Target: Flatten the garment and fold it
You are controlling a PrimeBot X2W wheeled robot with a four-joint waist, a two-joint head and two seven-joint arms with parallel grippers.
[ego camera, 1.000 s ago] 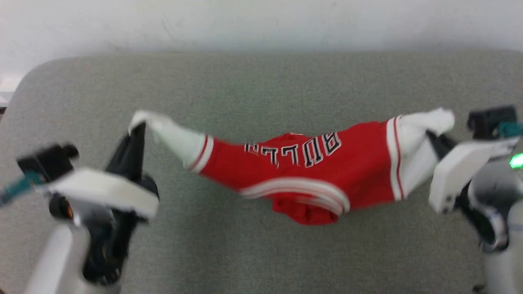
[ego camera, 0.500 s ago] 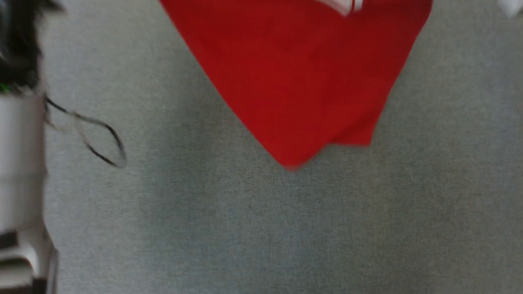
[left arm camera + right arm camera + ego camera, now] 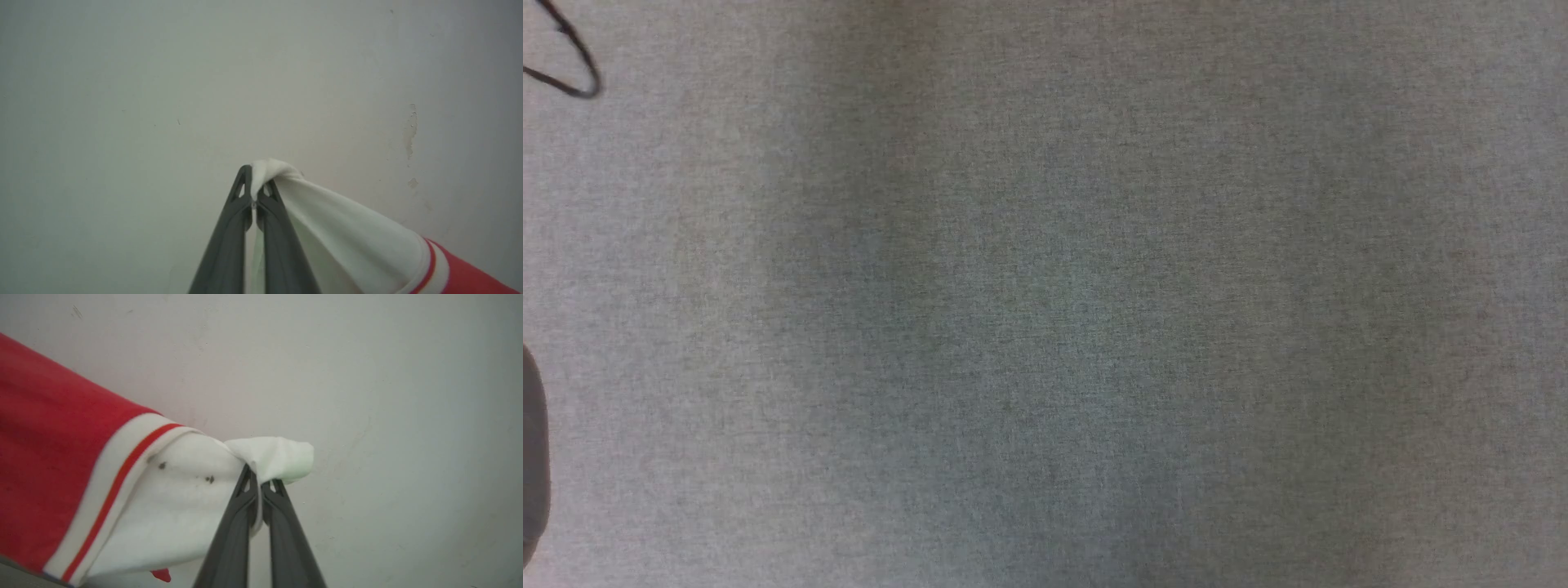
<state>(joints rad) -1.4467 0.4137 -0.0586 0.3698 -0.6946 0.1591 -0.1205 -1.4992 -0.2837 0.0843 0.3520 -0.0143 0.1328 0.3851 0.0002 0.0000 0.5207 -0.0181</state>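
Left gripper (image 3: 254, 183) clamped on a bunched white corner of the jersey (image 3: 351, 241). Right gripper (image 3: 260, 479) clamped on another soft white, red-striped corner. I see both held up against a pale wall (image 3: 122, 81).

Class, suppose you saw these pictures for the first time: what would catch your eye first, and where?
The red jersey, bright against a pale wall: its white ends are pinched at the centre of each wrist view, by the left gripper and the right gripper, jaws shut. The head view shows a grey tabletop with a black cable loop at top left.
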